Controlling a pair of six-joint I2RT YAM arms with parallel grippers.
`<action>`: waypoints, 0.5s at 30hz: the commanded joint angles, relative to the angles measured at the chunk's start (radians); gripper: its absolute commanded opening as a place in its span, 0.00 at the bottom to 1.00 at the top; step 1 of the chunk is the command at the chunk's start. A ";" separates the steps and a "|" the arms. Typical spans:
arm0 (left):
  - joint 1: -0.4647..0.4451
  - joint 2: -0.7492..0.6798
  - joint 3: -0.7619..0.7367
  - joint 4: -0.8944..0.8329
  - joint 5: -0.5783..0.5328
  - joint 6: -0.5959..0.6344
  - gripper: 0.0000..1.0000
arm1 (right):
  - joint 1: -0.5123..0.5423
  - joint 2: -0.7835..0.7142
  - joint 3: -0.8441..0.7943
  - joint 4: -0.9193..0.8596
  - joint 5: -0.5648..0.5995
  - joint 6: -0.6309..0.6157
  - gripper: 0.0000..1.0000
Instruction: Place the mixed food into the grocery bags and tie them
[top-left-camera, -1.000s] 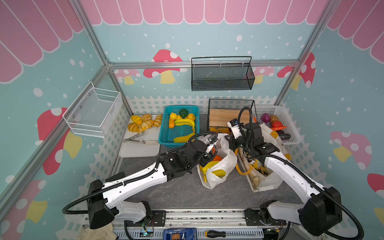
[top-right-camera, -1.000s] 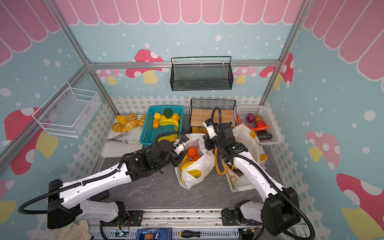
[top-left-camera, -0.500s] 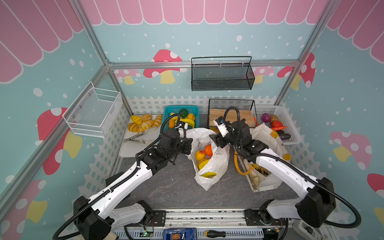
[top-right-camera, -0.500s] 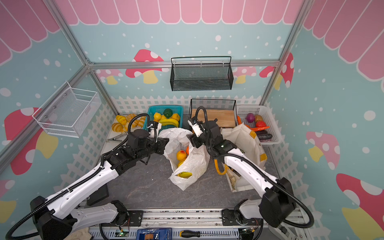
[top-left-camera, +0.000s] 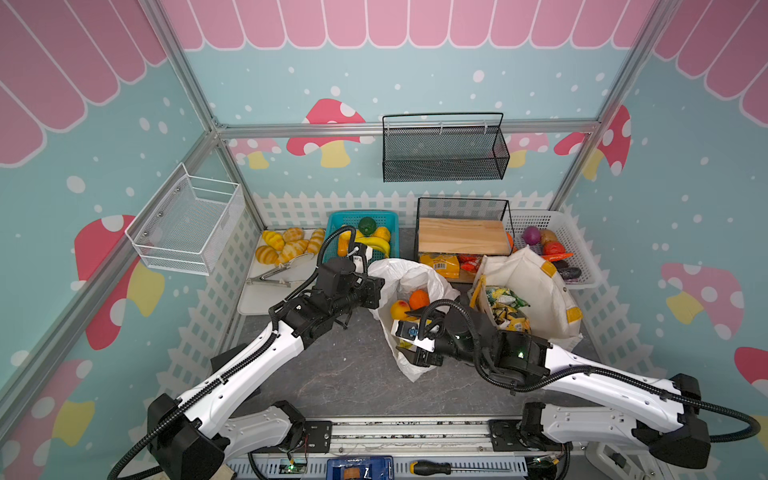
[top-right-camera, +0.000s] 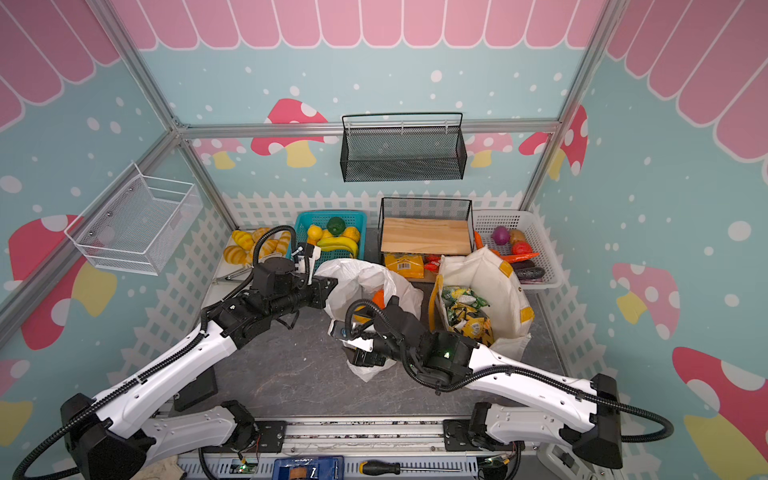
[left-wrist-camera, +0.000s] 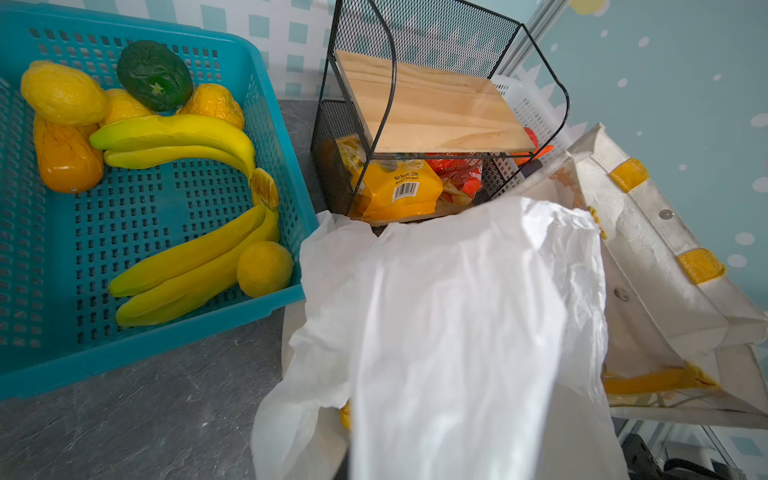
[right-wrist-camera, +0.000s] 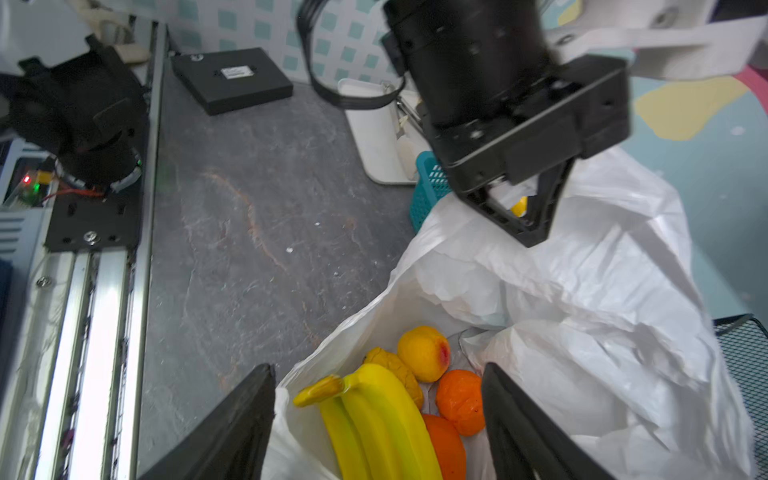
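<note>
The white plastic bag (top-left-camera: 411, 278), with bananas (right-wrist-camera: 374, 415) and oranges (right-wrist-camera: 459, 401) inside, is being readied on the counter (right-wrist-camera: 249, 208) for tying. Its rim is being pinched by the left gripper (right-wrist-camera: 521, 216). The right gripper (right-wrist-camera: 378, 374) jaws are being held wide over the mouth, so the opposite handle probably needs gripping next.

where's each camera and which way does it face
Both top views: high at the front, looking down over the grey tabletop; both arms show.
Left wrist: on left arm, facing teal plastic basket and thin white plastic carrier bag; no gripper visible.
Right wrist: on right arm, looking into that bag; shows open right gripper, and shut left gripper pinching it.
Shared: all four show the bag.
</note>
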 joint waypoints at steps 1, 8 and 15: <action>0.009 -0.021 -0.001 -0.019 0.021 -0.001 0.00 | 0.044 -0.016 0.017 -0.145 0.032 -0.038 0.83; 0.013 -0.019 0.000 -0.017 0.034 0.008 0.00 | 0.081 -0.037 0.017 -0.257 0.073 -0.055 0.84; 0.015 -0.014 0.000 -0.014 0.041 0.008 0.00 | 0.081 0.015 0.006 -0.304 0.213 -0.084 0.80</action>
